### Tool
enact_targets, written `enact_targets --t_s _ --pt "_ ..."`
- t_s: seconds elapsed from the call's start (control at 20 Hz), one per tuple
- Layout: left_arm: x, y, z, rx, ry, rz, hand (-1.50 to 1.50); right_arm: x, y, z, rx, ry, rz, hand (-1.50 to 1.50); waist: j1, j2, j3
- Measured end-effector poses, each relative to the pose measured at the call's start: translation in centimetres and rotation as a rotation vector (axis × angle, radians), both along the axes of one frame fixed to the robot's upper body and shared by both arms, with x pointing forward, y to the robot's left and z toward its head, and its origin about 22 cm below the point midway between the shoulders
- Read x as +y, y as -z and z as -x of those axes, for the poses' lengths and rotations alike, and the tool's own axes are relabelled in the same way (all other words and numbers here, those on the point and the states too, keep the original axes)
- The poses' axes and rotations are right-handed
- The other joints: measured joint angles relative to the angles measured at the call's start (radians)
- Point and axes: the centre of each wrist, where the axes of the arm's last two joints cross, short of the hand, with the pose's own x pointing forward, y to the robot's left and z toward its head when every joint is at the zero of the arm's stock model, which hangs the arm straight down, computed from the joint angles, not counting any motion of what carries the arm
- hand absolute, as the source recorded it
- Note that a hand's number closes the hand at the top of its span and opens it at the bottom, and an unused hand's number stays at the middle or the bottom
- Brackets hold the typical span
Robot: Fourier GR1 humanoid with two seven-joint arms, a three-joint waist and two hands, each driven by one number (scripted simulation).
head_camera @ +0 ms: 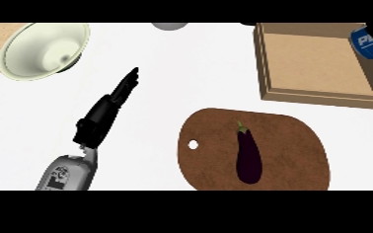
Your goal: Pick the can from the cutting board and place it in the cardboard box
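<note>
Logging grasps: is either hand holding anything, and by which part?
The left hand holds nothing, fingers straight. The right hand is out of view; whether the can at the cardboard box is held cannot be told.

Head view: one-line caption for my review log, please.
Left hand open at left; eggplant lying on the cutting board; blue can at the right edge of the cardboard box.

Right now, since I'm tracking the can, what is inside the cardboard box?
The cardboard box shows a bare floor. A blue can overlaps its right edge, cut off by the view; whether it rests inside or hangs above cannot be told.
</note>
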Motion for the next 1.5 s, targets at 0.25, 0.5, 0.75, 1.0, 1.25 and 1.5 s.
enact_targets --t_s 0.25,0.5,0.75,1.0,1.25,1.5 --pt "0.4 -0.2 -0.3 0.003 0.007 -0.002 0.0 -0.5 2.1 -2.9 0.032 0.017 0.061 1.5 0.002 0.001 0.0" --pt "0.1 -0.5 -0.5 0.006 0.01 -0.003 0.0 -0.7 5.3 -5.4 0.075 0.04 0.086 1.5 0.006 0.003 0.001" --pt "-0.7 0.0 -0.3 0.007 0.02 -0.004 0.0 -1.4 8.9 -6.8 0.168 0.071 -0.028 -1.5 0.014 0.007 0.001" --pt "-0.8 0.2 -0.1 0.001 0.022 -0.004 0.0 -2.9 11.5 -7.2 0.241 0.071 -0.139 -1.5 0.022 0.01 0.002" --pt "-1.3 -0.4 -0.4 -0.001 0.023 0.004 0.0 -3.7 12.4 -7.3 0.162 0.026 -0.301 -1.5 0.022 0.011 0.003" --pt "-0.4 -0.5 -0.1 -0.001 0.023 0.001 0.0 -5.2 12.2 -6.8 -0.018 0.022 -0.536 -1.5 0.018 0.009 0.003"
